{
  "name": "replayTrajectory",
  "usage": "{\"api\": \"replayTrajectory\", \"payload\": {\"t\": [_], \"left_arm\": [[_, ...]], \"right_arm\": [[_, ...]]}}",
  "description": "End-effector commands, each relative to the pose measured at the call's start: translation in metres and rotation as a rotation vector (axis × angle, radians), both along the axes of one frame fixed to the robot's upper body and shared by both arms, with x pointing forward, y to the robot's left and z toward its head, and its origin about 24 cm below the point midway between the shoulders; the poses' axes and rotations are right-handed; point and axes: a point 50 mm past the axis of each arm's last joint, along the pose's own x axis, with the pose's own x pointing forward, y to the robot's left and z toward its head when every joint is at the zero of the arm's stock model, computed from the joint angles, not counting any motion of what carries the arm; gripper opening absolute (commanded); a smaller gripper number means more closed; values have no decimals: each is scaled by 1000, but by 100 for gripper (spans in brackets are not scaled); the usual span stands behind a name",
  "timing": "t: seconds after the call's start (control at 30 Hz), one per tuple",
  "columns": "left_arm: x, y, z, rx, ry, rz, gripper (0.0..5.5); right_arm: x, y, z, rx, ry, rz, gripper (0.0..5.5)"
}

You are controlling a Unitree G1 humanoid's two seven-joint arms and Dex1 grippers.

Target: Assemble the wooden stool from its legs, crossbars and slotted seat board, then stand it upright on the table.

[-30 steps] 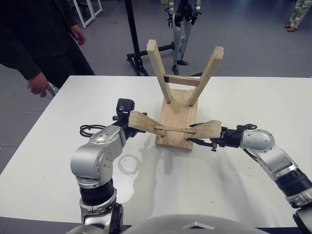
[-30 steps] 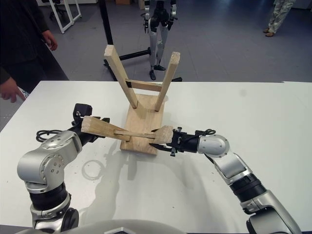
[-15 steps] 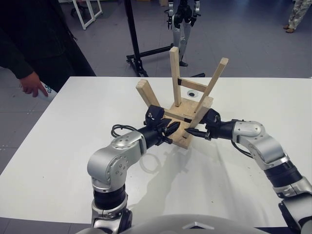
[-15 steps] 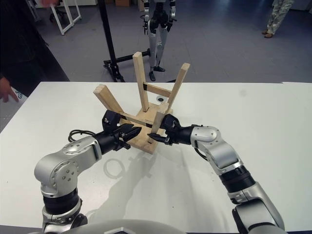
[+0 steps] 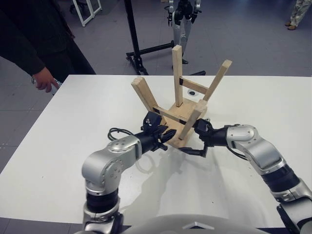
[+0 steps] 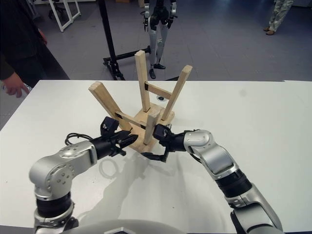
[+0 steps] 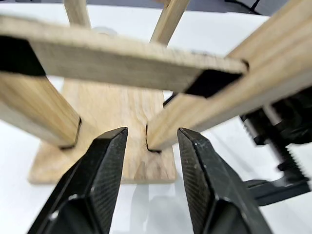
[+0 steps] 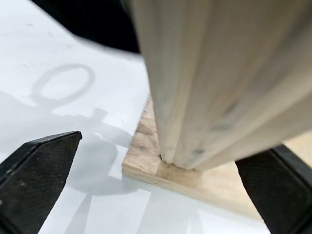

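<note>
Standing upside down near the middle of the table [image 5: 253,97], the stool [image 5: 177,78] rests on its slotted seat board [image 7: 112,112] with all four legs [image 5: 144,95] pointing up and splayed. One crossbar [image 5: 168,115] ties the near pair and a second crossbar [image 5: 195,86] ties the far pair. I judge this position is chosen so that the legs can be pressed down into the slots. The near-right leg [image 5: 192,119] is the one under work. The left gripper [image 7: 150,135] is at 9 o'clock of its foot, with jaws apart on both sides and not clamping. The right gripper [image 8: 158,151] is at 3 o'clock, spread wide around the same leg (no contact that I can see). Probably they are seating this joint; turning the stool upright is not yet done. The shadow of the left arm's cable loop lies at 7 o'clock of the board.
</note>
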Motion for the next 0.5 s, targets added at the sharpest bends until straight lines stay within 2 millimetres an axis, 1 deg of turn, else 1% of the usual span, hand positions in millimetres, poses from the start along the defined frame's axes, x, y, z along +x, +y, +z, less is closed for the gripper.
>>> {"api": "replayTrajectory", "payload": {"t": [0.03, 0.1, 0.17, 0.23, 0.27, 0.37, 0.47, 0.5], "left_arm": [[-2, 44, 10, 110, 7, -5, 191], [-2, 67, 20, 165, -2, -6, 191], [-4, 80, 27, 220, 4, -47, 191], [-8, 86, 29, 270, 20, -112, 191], [-10, 87, 29, 282, 27, -142, 191], [-13, 91, 29, 296, 36, -174, 191], [-14, 90, 23, 297, 43, -184, 191], [-14, 87, 21, 295, 46, -196, 191]], "right_arm": [[-2, 31, 18, 34, -19, 96, 546], [3, 49, 20, 49, -37, 111, 546], [7, 62, 20, 67, -44, 109, 546], [10, 62, 17, 69, -43, 87, 546], [11, 57, 14, 59, -45, 66, 546], [11, 29, 11, 42, -39, -32, 546], [0, 9, 15, 39, -22, -68, 546], [-7, 1, 16, 30, -1, -63, 546]]}}
